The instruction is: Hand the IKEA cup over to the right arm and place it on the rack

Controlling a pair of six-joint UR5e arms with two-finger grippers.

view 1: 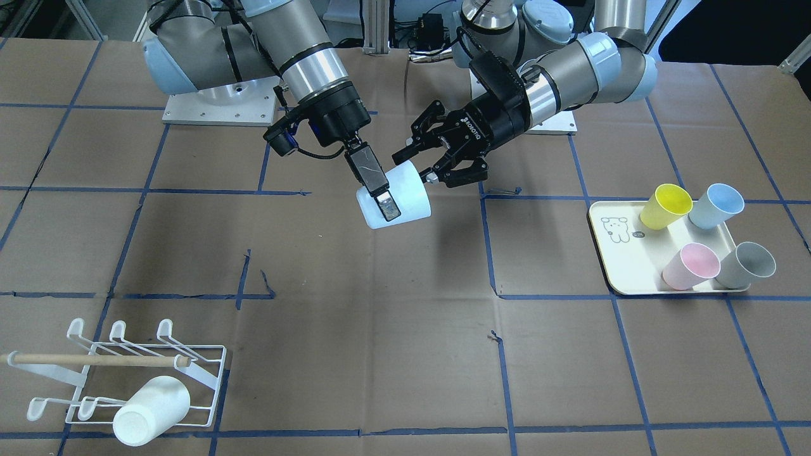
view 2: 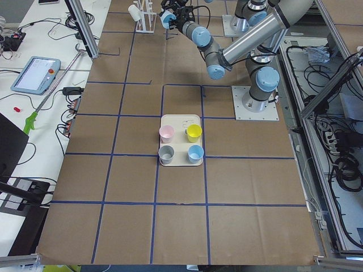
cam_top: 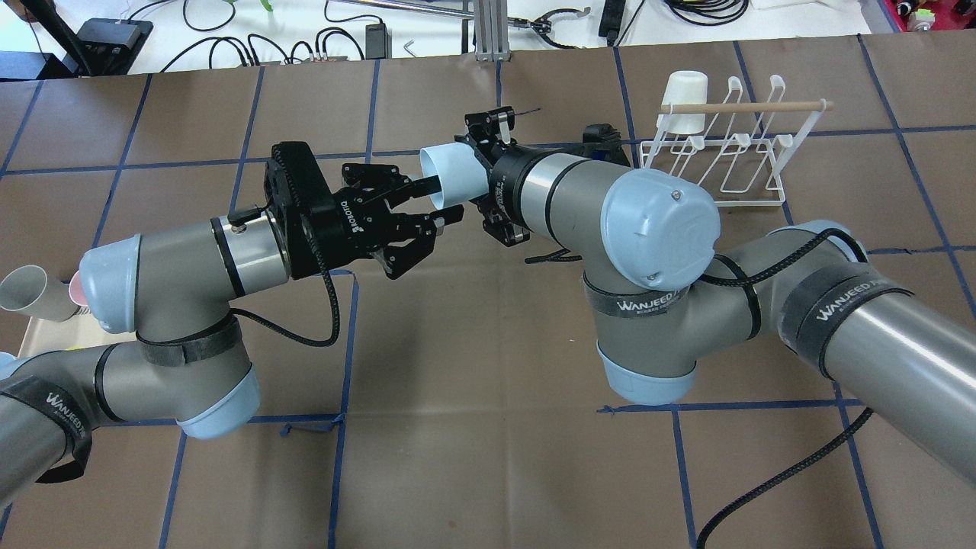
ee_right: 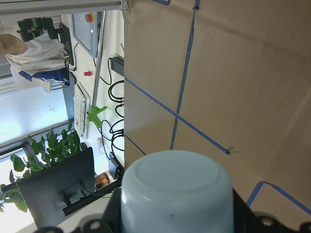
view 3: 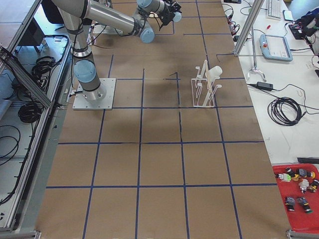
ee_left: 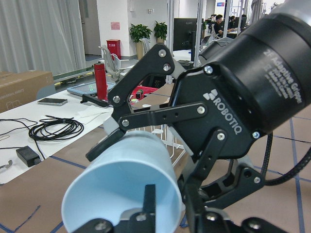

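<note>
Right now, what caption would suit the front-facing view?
Mid-air handover: right gripper clamps the pale blue cup, left gripper open at its rim, one white cup on the rack.

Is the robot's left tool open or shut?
Open. The left tool has its fingers slightly apart by the cup, which the right tool grips.

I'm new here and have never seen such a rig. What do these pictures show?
The robot's left arm and right arm stand at a brown table, each ending in a two-finger gripper. One camera faces the robot, so sides are mirrored; one looks over its shoulders; two watch from the table's ends; two ride the wrists. The right gripper grips a pale blue cup in mid-air; the left gripper is open at its mouth. On the table: a wire rack carrying a white cup, and a tray with four coloured cups.
</note>
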